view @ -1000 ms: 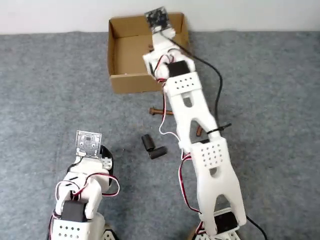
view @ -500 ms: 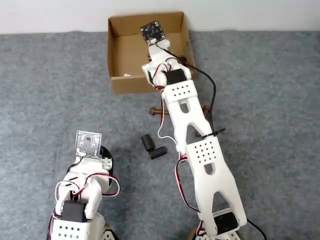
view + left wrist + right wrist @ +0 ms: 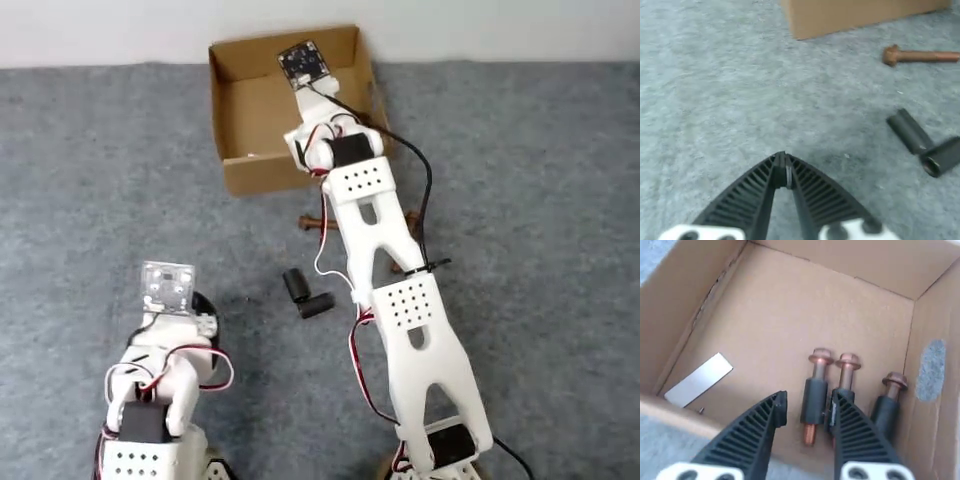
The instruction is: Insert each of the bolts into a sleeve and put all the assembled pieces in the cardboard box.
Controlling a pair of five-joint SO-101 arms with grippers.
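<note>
- Hanging over the cardboard box (image 3: 790, 305), the right gripper (image 3: 810, 397) was apart; three assembled pieces (image 3: 887, 412) lay inside.
- The left gripper (image 3: 781, 167) was together, empty.
- Next job, probably: push the loose bolt (image 3: 920, 55) into a sleeve (image 3: 910, 131).

Bright, even light
We see only faint, soft shadows beside the sleeves (image 3: 910, 131) on the carpet (image 3: 730, 90) and in the corners of the cardboard box (image 3: 685, 310).

Shows plain tan on the corrugated cardboard box (image 3: 262, 172) and mottled grey on the carpet (image 3: 100, 200). Pairs copper-coloured metal bolts (image 3: 821, 358) with matt black cylindrical sleeves (image 3: 813, 401). Sets red, white and black wires (image 3: 428, 195) against white plastic arms (image 3: 400, 260).
</note>
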